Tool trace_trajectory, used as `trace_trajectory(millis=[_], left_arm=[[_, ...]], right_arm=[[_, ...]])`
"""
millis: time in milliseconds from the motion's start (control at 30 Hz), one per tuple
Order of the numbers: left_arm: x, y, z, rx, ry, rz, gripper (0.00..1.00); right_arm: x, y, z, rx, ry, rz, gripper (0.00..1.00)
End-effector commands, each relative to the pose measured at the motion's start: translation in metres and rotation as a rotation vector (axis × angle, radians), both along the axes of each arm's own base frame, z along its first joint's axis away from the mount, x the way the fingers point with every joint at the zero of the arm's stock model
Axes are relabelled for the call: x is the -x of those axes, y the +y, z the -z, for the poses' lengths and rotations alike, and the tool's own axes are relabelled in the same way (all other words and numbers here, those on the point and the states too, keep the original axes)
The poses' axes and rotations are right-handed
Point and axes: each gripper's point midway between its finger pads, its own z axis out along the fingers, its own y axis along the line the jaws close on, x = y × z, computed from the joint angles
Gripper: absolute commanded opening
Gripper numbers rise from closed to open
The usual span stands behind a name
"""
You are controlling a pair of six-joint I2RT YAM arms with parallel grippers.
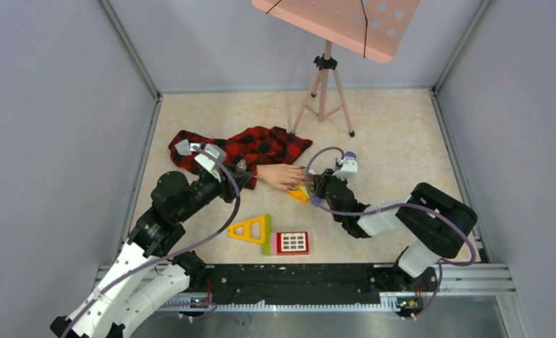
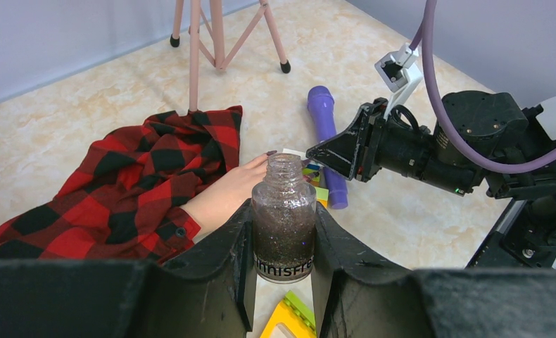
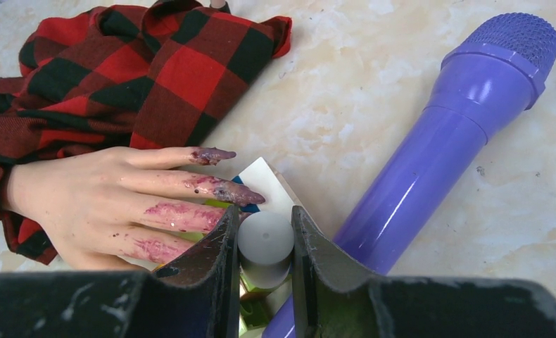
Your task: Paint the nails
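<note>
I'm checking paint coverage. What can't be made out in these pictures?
- Top view: nails too small.
- Right wrist view: two lower nails of the hand sit behind the right claw.
- Same view: whatever is under the cap is hidden by that claw.
- Left wrist view: left claw covers part of the bottle label.

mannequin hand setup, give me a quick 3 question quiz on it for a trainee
1. True or false: the glitter bottle in the left gripper has its lid on.
2. What lies beside the mannequin hand? A) purple microphone B) sponge C) spoon
3. What is the right gripper shut on?
Key: 1 false; 2 A; 3 a pale cap.
</note>
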Motion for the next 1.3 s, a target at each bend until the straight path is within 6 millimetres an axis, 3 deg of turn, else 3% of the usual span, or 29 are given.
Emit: trace_trajectory(millis=[0, 267, 700, 900, 1033, 1267], left_arm=[[0.001, 0.000, -0.014, 0.025, -0.047, 0.001, 0.00], [-0.001, 0.002, -0.013, 0.019, -0.048, -0.014, 0.00], [-0.010, 0.008, -0.010, -0.001, -0.052, -0.065, 0.00], [-0.014, 0.005, -0.013, 0.006, -0.048, -0.067, 0.00], [-0.015, -0.008, -0.026, 0.041, -0.022, -0.021, 0.00], [-0.019, -0.044, -0.048, 0.104, 0.041, 0.120, 0.00]], right_arm=[[0.000, 0.002, -0.020, -0.045, -0.045, 0.011, 0.00], [0.003, -0.005, -0.045, -0.067, -0.090, 0.017, 0.00], [0.007, -0.039, -0.079, -0.005, -0.114, -0.013, 0.00], [0.016, -0.071, -0.114, -0.005, -0.142, 0.038, 0.00], [0.029, -0.087, -0.150, -0.037, -0.196, 0.046, 0.00], [0.053, -0.088, -0.198, -0.134, -0.289, -0.041, 0.00]])
